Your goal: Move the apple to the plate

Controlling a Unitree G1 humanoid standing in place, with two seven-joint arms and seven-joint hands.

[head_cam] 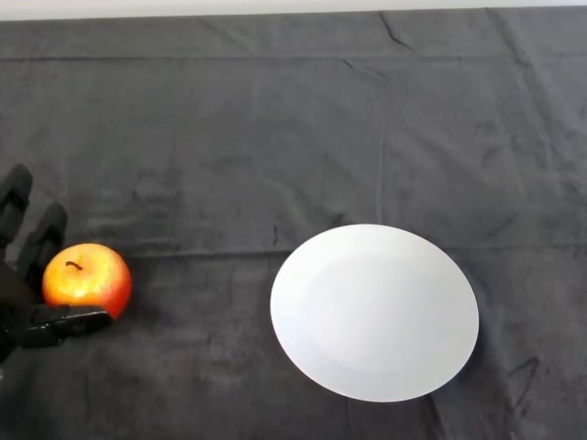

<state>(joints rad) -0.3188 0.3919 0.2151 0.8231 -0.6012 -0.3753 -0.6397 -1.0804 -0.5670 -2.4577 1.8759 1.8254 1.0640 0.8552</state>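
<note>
At far left edge, cloth level: black left hand point(20, 302) reaching in from the lower left, sitting hard against the round red-and-yellow apple point(87, 280).
Hand state: cupping the apple loosely, upper fingers point(44, 240) rising behind its left shoulder, thumb point(62, 324) lying under its lower edge; appearing to be touching the fruit on both sides, not yet looking clamped.
Apple position: resting on the dark grey cloth-covered table point(275, 137), stem facing up toward the camera, sitting immediately right of the palm, well apart from the dish.
Plate position: lying flat right of centre, round white plate point(374, 313), holding nothing, bare cloth separating it from the fruit.
Deciding relation: apple lying directly on the palm's right, plate lying further right along almost the same line and slightly nearer the robot; carrying therefore running rightward across the body.
Long axis: apple being near-round, offering no preferred grip direction.
Step in hand, judged: moving in for the grasp, lifting not yet begun.
Risk, judged: fruit rolling rightward out of the open cup if being nudged before the thumb tightens.
</note>
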